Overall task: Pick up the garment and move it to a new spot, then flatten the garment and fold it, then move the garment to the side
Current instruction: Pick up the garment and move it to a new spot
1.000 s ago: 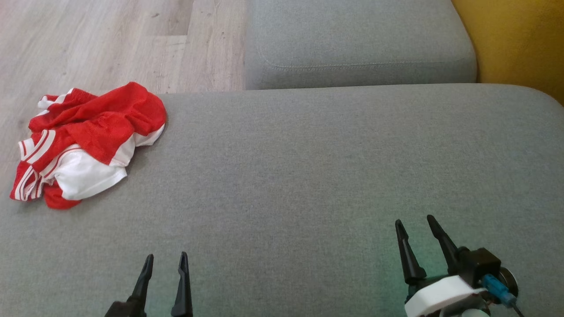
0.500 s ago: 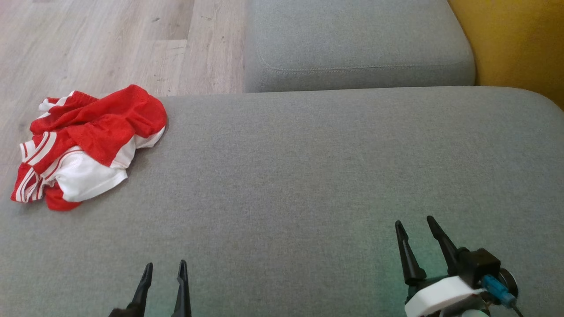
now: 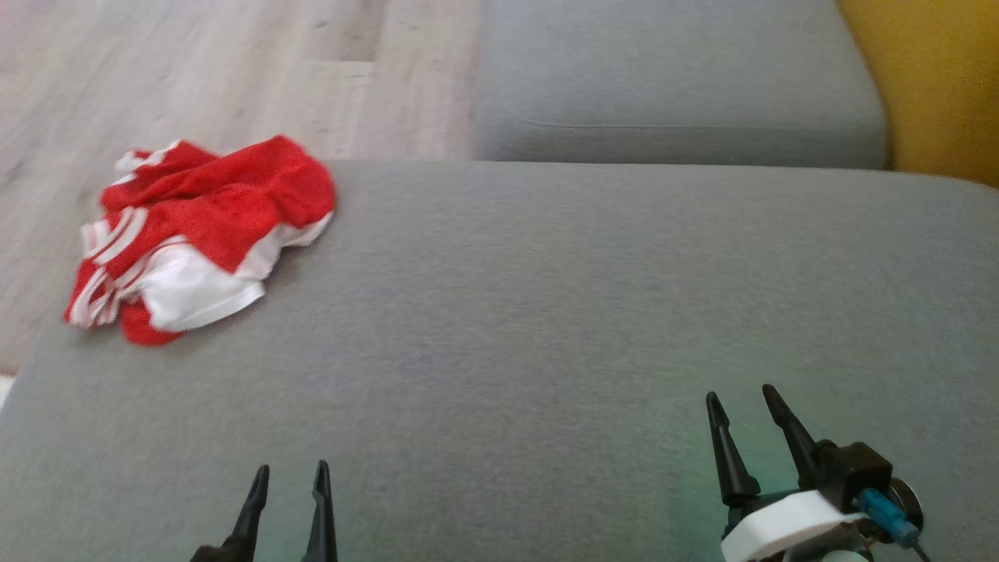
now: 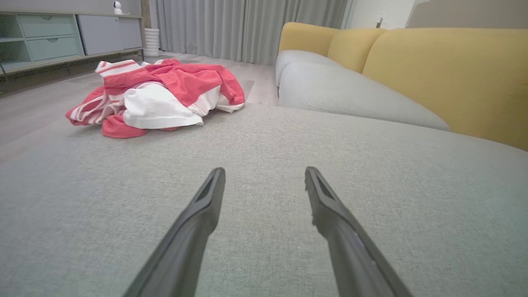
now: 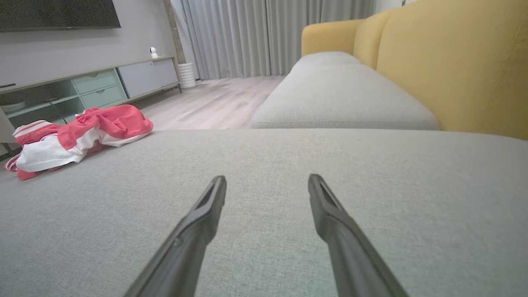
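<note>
**Hovering open-handed, with the garment off at ten o'clock**

We hold both arms low and forward over the grey seat [image 3: 546, 312]. In the head view our left gripper [image 3: 291, 467] rises from the bottom edge at seven o'clock. Its two dark fingers point to twelve and stand a little apart, gripping nothing. Our right gripper [image 3: 740, 393] sits at five o'clock and reaches further up the picture, its fingers leaning slightly toward eleven. Its white wrist housing and a blue plug show behind them. Its jaws are likewise parted and empty. Each wrist view shows the same thing: the fingers spread in a clear V above grey cloth. Whether the tips touch the cloth we cannot tell.

The garment [image 3: 203, 234], red with white panels and white stripes, lies crumpled in a heap at ten o'clock in the head view. It is on the far left corner of the seat, close to the rim beside the pale wooden floor [image 3: 195, 70]. It lies well apart from both grippers, nearer the left one. We see it at eleven o'clock in the left wrist view and at nine o'clock in the right wrist view.

A second cushion [image 3: 671, 101] lies beyond the seat at twelve to one o'clock, with a yellow backrest [image 3: 936, 78] at two. The left wrist view shows a low cabinet [image 4: 49, 37] and grey curtains [image 4: 247, 29] beyond the garment.
</note>
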Motion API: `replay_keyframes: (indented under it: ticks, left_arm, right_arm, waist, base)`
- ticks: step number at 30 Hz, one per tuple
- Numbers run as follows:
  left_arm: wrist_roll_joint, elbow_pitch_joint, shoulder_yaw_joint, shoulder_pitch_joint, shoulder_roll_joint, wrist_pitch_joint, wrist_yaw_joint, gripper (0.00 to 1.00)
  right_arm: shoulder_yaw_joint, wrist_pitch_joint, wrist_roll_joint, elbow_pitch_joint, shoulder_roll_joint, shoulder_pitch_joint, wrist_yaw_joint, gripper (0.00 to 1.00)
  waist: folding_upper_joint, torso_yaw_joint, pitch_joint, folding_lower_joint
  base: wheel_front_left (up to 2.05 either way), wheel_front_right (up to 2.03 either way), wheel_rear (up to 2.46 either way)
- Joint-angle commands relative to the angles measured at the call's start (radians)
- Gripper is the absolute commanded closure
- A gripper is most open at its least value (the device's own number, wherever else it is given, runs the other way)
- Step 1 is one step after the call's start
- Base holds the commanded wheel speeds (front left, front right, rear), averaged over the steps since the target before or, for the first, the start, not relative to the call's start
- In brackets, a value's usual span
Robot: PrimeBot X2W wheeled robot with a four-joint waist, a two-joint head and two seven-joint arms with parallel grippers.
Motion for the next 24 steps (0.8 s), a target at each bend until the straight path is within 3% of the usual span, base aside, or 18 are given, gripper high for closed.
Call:
replay_keyframes:
  ticks: [1, 15, 24]
  left_arm:
    - [-0.002, -0.032, 0.04, -0.05, 0.007, -0.011, 0.006, 0.0]
    - [-0.004, -0.061, 0.067, -0.05, 0.025, -0.011, 0.014, 0.0]
    - [-0.008, -0.079, 0.076, -0.047, 0.025, -0.011, 0.019, 0.0]
  right_arm:
    - [0.019, -0.014, 0.003, -0.031, -0.008, -0.021, 0.004, 0.0]
    - [0.039, -0.014, 0.017, -0.042, -0.008, -0.029, 0.004, 0.0]
    - [0.042, -0.014, 0.007, -0.042, -0.008, -0.038, 0.004, 0.0]
  waist:
    - [-0.0001, 0.054, -0.003, 0.0001]
    - [-0.0001, 0.292, 0.005, 0.0001]
    - [-0.0001, 0.374, 0.025, 0.0001]
  base:
    - [0.0, 0.0, 0.0]
    - [0.0, 0.0, 0.0]
    - [0.0, 0.0, 0.0]
